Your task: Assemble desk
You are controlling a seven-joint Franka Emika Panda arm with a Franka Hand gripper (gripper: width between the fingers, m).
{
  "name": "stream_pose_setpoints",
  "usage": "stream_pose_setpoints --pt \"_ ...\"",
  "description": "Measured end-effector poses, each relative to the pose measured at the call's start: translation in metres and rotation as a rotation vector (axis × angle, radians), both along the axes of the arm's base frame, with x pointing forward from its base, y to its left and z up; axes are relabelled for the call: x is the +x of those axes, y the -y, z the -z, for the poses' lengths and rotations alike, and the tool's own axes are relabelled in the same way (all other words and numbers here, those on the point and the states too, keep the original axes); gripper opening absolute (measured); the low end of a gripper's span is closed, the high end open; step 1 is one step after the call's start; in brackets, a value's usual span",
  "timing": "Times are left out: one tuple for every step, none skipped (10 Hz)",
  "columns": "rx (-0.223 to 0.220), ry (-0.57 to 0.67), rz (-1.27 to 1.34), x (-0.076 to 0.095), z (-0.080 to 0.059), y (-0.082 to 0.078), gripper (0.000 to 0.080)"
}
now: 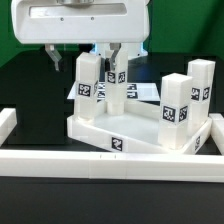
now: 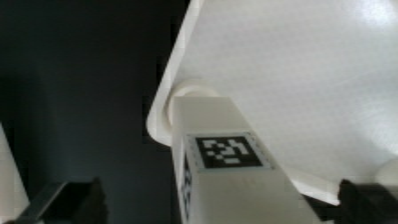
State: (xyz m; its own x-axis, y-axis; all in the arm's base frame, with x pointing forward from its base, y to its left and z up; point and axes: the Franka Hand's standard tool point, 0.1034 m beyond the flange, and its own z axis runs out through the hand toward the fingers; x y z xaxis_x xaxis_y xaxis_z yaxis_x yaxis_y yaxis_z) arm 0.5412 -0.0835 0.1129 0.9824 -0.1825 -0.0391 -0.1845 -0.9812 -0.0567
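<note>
The white desk panel (image 1: pixel 100 132) lies on the table with four white tagged legs standing upright at its corners: one at the exterior view's left (image 1: pixel 87 85), one behind it (image 1: pixel 116 92), two at the right (image 1: pixel 175 112) (image 1: pixel 201 85). My gripper (image 1: pixel 113 58) hangs over the front left leg. In the wrist view that leg (image 2: pixel 231 175) stands between my fingertips (image 2: pixel 71 200), with a gap on each side. The gripper (image 2: pixel 217 205) is open and grips nothing. The panel (image 2: pixel 302 60) fills the area beyond the leg.
Long low white border bars lie at the exterior view's left (image 1: pixel 6 125), front (image 1: pixel 110 163) and right (image 1: pixel 214 135). The marker board (image 1: pixel 142 92) lies flat behind the desk.
</note>
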Motion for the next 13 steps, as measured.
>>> stream_pose_setpoints --pt "0.0 0.0 0.0 -0.0001 0.0001 0.0 0.0645" --pt "0.0 -0.001 0.0 -0.0001 0.0003 0.0 0.0428" --pt "-0.001 0.0 0.0 0.0 0.0003 0.0005 0.0287" --pt "-0.002 0.001 0.001 0.0002 0.0003 0.0011 0.0287" --pt "-0.002 0.001 0.005 0.0001 0.0005 0.0011 0.0289" --pt "-0.003 0.0 0.016 0.0001 0.0005 0.0012 0.0289" --pt "0.001 0.0 0.038 -0.0006 0.001 0.0019 0.0289" --pt "0.01 -0.001 0.115 -0.0013 0.0013 0.0026 0.0289" --pt "0.01 -0.002 0.245 -0.001 0.0012 0.0026 0.0289" --pt "0.012 -0.005 0.353 -0.0012 0.0012 0.0025 0.0289" --pt "0.012 -0.014 0.478 -0.0011 0.0013 0.0024 0.0291" --pt "0.012 -0.021 0.565 -0.0012 0.0015 0.0022 0.0291" --pt "0.014 -0.025 0.651 -0.0012 0.002 0.0019 0.0291"
